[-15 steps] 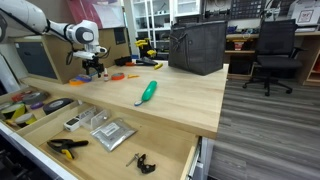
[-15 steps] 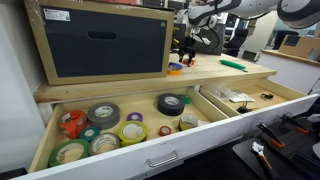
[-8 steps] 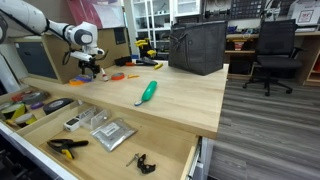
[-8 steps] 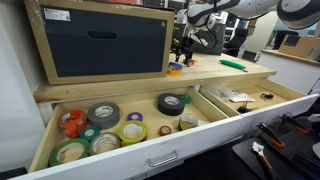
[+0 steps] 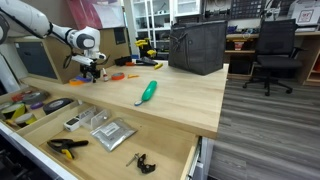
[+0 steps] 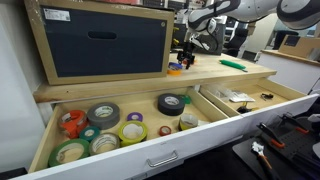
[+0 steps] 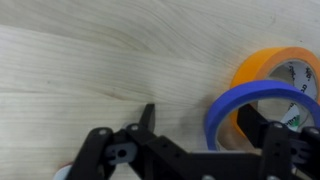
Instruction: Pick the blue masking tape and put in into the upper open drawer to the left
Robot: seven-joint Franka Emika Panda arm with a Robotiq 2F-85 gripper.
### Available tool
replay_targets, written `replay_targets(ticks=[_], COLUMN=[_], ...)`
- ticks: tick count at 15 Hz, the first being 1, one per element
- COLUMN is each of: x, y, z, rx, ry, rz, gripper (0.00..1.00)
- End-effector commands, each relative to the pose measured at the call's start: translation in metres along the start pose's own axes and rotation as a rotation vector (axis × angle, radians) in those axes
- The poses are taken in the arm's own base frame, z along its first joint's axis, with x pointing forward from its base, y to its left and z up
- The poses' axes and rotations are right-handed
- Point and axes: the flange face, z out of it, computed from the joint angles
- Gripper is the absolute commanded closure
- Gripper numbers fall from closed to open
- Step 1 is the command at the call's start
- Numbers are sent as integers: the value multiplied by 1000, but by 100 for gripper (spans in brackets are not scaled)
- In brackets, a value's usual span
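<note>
The blue masking tape [image 7: 262, 100] is a thin blue ring resting tilted on an orange tape roll [image 7: 280, 66] on the light-wood worktop. My gripper [image 7: 200, 118] is open right at it. One finger is inside the ring and the other is outside to its left, so they straddle its near wall. In both exterior views the gripper [image 5: 90, 68] [image 6: 185, 55] hovers over the tape at the back of the worktop. The left open drawer [image 6: 130, 155] holds several tape rolls. It also shows at the left of an exterior view [image 5: 30, 113].
A green-handled tool [image 5: 147, 92] lies mid-worktop and a flat orange tool [image 5: 118, 76] lies near the gripper. The right drawer [image 5: 115, 150] holds silver packets and a yellow-black clamp [image 5: 66, 147]. A dark box [image 5: 196, 47] stands at the back. A dark cabinet [image 6: 105, 40] sits above the drawers.
My gripper has moved slightly down toward the blue tape, staying over the tape rolls. The jaws stay open.
</note>
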Motion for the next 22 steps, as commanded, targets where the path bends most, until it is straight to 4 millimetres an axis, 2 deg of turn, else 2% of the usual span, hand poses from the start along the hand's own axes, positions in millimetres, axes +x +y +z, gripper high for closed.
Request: replay_targets(ticks=[1,8,12,15,18,20,22], x=[-5,-6,-20,-39,-65,-84,-102], y=[-2,-14,-31,-43,-57,-68,-81], z=[-1,-5,-35,-73,-103,-116,-117], rx=[24,46,-7,-42,-73,-107,-159], ry=[-16,-15,-17,-35,-87,-132,-183], rz=[21,0,-122,-235,-345,-424,-509], gripper=[47,100,97,97,97,97,97])
